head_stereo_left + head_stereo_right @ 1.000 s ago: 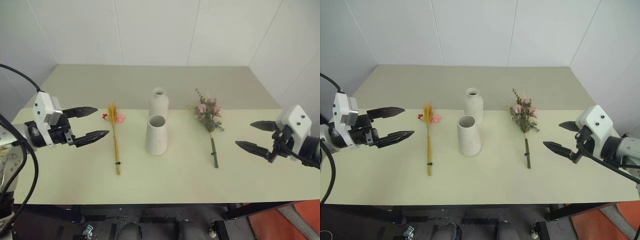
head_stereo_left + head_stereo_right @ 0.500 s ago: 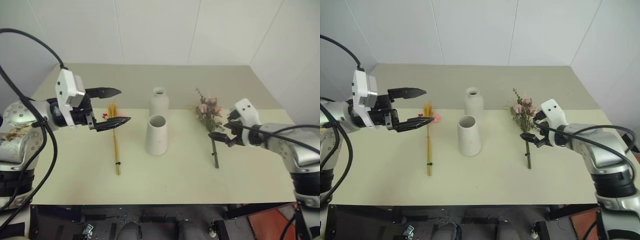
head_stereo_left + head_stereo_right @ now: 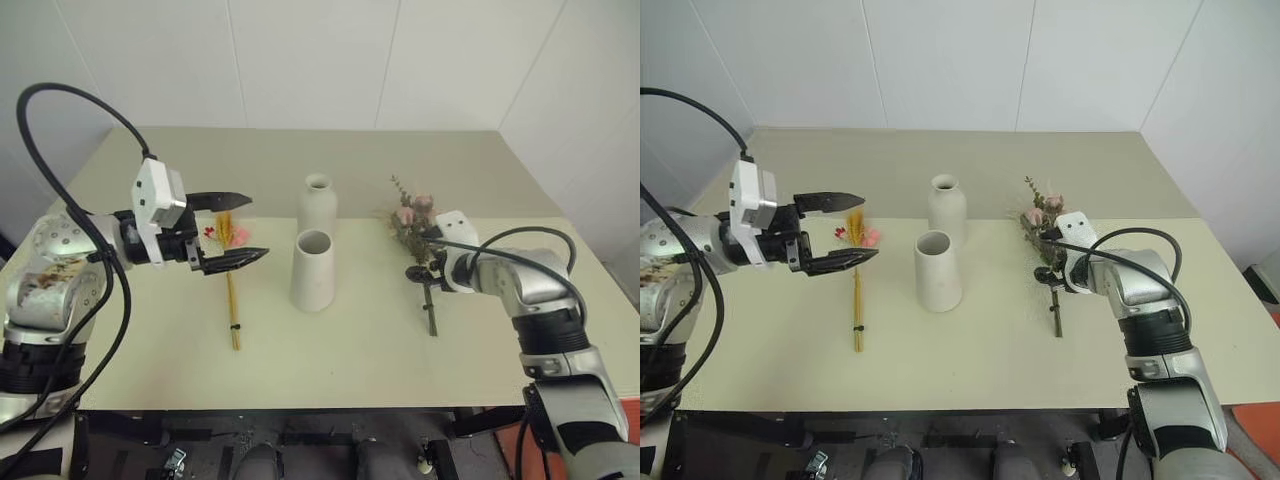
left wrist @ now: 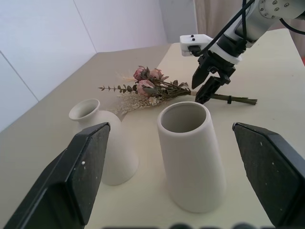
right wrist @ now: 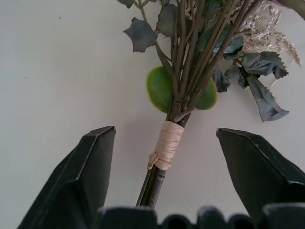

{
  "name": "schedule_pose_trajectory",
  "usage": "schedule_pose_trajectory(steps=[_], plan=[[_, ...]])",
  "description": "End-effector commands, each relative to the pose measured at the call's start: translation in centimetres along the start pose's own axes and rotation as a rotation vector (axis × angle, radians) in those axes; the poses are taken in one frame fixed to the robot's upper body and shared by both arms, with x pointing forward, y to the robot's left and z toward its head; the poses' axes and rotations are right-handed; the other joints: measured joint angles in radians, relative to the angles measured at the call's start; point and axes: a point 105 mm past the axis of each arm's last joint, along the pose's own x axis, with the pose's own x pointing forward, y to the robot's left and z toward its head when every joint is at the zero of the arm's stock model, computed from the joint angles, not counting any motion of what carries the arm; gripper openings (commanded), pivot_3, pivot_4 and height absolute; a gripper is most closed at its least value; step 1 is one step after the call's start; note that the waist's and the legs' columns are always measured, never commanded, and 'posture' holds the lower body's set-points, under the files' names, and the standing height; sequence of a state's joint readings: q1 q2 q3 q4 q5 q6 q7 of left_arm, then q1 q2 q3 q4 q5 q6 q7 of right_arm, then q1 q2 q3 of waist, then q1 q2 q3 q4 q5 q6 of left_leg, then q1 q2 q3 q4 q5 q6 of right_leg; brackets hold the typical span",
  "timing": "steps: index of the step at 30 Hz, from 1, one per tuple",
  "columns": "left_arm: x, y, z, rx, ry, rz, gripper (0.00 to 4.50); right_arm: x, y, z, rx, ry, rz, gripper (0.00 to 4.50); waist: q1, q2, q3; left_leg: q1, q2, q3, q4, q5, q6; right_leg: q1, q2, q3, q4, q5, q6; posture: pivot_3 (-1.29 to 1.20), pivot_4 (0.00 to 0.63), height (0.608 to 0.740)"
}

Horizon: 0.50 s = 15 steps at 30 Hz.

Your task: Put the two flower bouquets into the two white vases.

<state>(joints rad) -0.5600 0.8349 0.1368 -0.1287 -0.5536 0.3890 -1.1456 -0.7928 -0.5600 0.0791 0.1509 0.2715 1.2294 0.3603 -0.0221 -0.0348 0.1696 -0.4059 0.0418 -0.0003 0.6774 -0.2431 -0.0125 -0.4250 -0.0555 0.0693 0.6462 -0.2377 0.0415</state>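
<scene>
On the pale green table (image 3: 330, 350) two white vases stand close together near the middle: the wide-mouthed cone vase (image 3: 314, 270) in front and the narrow-necked bottle vase (image 3: 318, 205) just behind it. To their left lies the slim wheat bouquet (image 3: 230, 275), its yellow stem running toward the table's front edge and its golden heads and small pink and red flowers pointing away. To the right of the vases lies the rose bouquet (image 3: 418, 240), pale pink roses and greenery at the far end, dark stem toward the front. The left gripper (image 3: 236, 229) hangs level above the flower end of the wheat bouquet, its two black fingers spread wide and pointing toward the vases, with nothing between them. The right gripper (image 3: 424, 268) is tilted down over the rose bouquet where the greenery meets the stem; in the right wrist view its fingers (image 5: 78, 179) stand apart on either side of the stem, just by the tan wrapping (image 5: 164, 145) that binds it, and do not touch it. Both bouquets lie flat on the table, outside the vases.
</scene>
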Motion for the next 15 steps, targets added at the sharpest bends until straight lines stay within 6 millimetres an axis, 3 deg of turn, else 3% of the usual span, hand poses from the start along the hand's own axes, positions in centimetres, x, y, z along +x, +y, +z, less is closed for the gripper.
schedule_pose_trajectory(steps=[1,9,12,15], plan=[[-0.5,-0.1,1.0,0.047,-0.025,0.019,4.50,-0.3,-0.9,1.2,0.000,-0.026,-0.028,2.89,0.001,0.000,0.000,0.000,0.000,0.000,0.000,0.000,0.000,0.000,0.000,0.000,0.000,0.000,0.000,0.00,0.150,0.740],[-0.7,-0.1,0.8,0.042,-0.024,0.041,4.50,0.2,-1.1,1.5,0.018,-0.028,-0.030,0.20,-0.003,0.000,0.000,0.000,0.000,0.000,0.000,0.000,0.000,0.000,0.000,0.000,0.000,0.000,0.000,0.00,0.150,0.740],[-0.7,0.0,0.8,0.044,-0.025,0.045,4.50,-0.1,-2.1,3.4,0.062,-0.129,-0.108,0.19,-0.010,0.000,0.000,0.000,0.000,0.000,0.000,0.000,0.000,0.000,0.000,0.000,0.000,0.000,0.000,0.00,0.150,0.740],[-0.9,0.1,0.8,0.047,-0.024,0.050,4.50,-2.3,-4.3,8.6,0.135,-0.465,-0.298,0.19,-0.021,0.000,0.000,0.000,0.000,0.000,0.000,0.000,0.000,0.000,0.000,0.000,0.001,0.000,0.000,0.00,0.150,0.740]])
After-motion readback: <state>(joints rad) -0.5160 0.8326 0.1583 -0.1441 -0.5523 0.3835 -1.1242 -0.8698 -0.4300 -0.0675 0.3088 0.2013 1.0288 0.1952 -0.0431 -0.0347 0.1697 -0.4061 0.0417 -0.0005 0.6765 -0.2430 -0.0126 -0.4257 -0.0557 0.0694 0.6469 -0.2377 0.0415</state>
